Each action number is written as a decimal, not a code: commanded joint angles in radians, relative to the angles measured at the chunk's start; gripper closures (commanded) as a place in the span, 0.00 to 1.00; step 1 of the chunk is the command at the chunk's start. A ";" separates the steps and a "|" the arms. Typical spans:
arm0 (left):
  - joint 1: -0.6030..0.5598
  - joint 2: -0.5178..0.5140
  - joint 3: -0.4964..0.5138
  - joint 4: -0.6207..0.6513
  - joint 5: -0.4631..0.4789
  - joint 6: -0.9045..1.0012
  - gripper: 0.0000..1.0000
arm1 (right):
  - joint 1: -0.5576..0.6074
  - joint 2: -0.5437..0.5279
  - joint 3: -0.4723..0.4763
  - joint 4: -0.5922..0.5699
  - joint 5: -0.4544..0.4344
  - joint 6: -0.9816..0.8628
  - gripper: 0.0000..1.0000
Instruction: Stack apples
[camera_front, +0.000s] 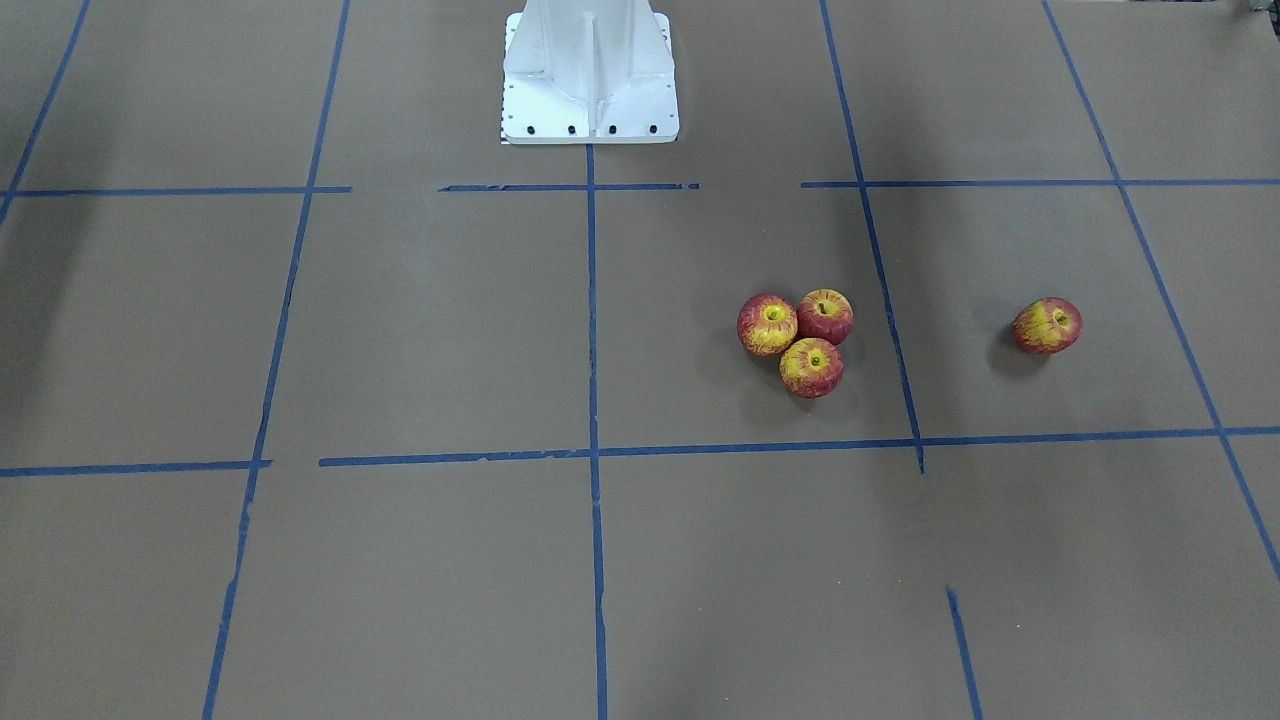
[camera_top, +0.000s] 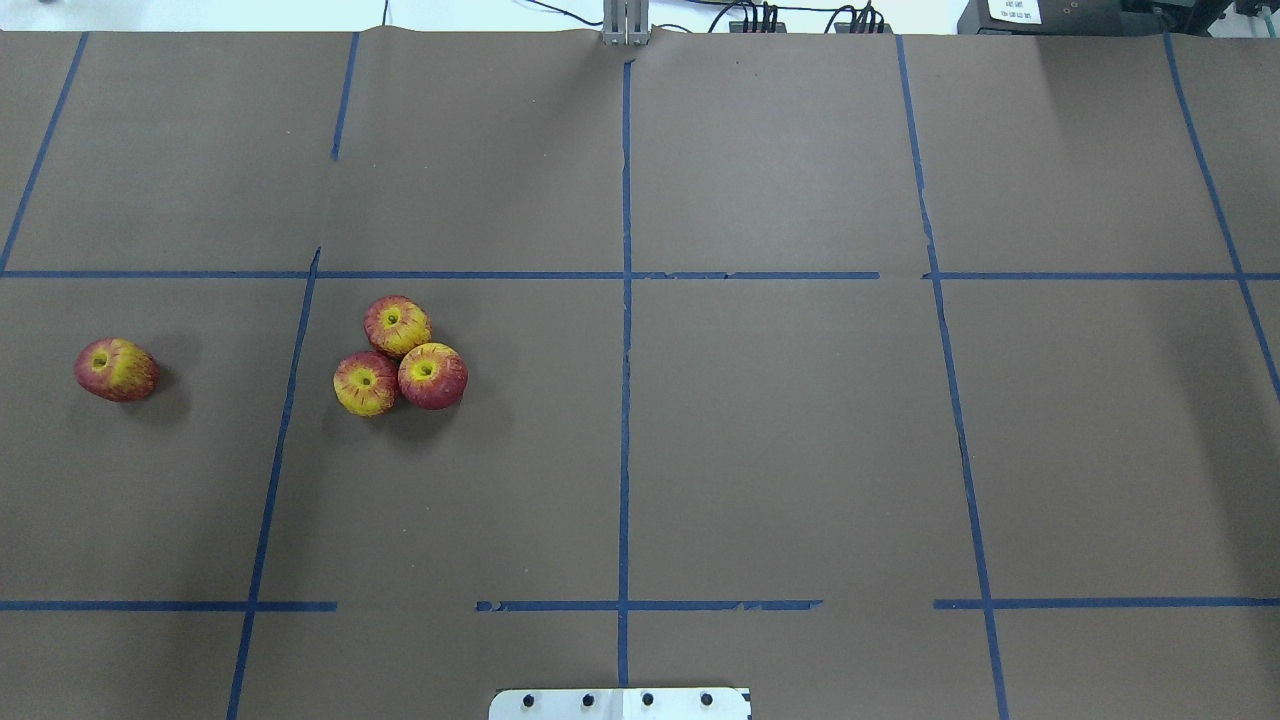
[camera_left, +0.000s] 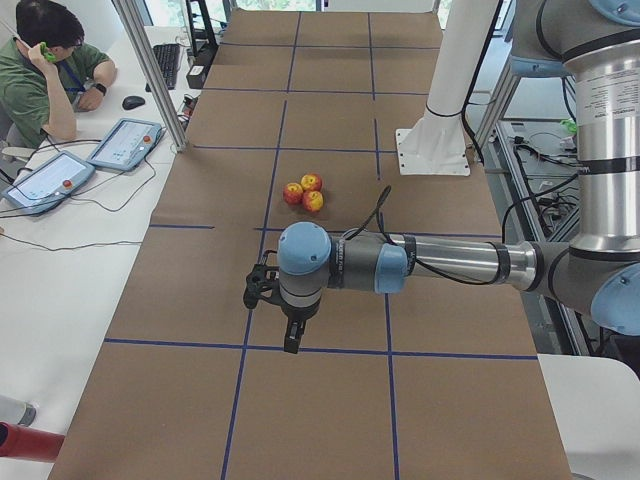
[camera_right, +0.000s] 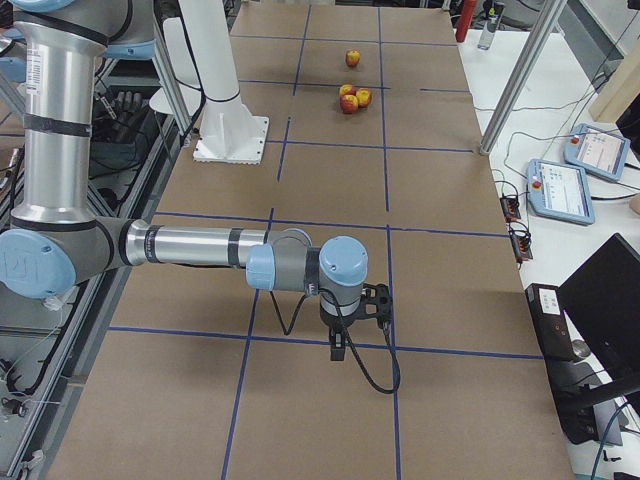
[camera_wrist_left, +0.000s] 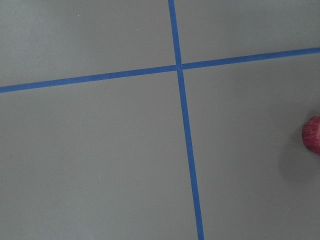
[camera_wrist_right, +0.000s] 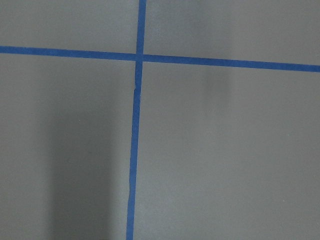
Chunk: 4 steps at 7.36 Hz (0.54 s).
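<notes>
Three apples (camera_front: 811, 367) lie touching in a cluster on the brown table; the cluster also shows in the overhead view (camera_top: 397, 325). A fourth apple (camera_front: 1047, 325) lies alone toward the robot's left, also in the overhead view (camera_top: 116, 369). Its red edge shows at the right of the left wrist view (camera_wrist_left: 312, 134). My left gripper (camera_left: 265, 290) hangs high above the table, near that lone apple. My right gripper (camera_right: 374, 302) hangs over the far right of the table, away from all apples. Both show only in side views, so I cannot tell whether they are open or shut.
Blue tape lines (camera_top: 625, 400) divide the brown paper table into squares. The robot's white base (camera_front: 590, 80) stands at the table's middle edge. An operator (camera_left: 45, 70) sits at a side desk with tablets (camera_left: 125, 145).
</notes>
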<state>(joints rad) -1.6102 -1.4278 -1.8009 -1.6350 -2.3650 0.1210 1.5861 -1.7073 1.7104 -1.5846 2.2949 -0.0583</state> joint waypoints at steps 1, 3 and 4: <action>0.166 -0.025 0.008 -0.253 0.001 -0.299 0.00 | 0.000 0.000 0.000 0.000 0.000 0.000 0.00; 0.342 -0.034 0.018 -0.446 0.012 -0.623 0.00 | 0.000 0.000 0.000 0.000 0.000 0.000 0.00; 0.421 -0.061 0.021 -0.447 0.060 -0.724 0.00 | 0.000 0.000 0.000 0.000 0.000 0.000 0.00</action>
<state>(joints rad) -1.2878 -1.4662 -1.7833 -2.0430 -2.3443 -0.4525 1.5861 -1.7073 1.7104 -1.5846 2.2948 -0.0583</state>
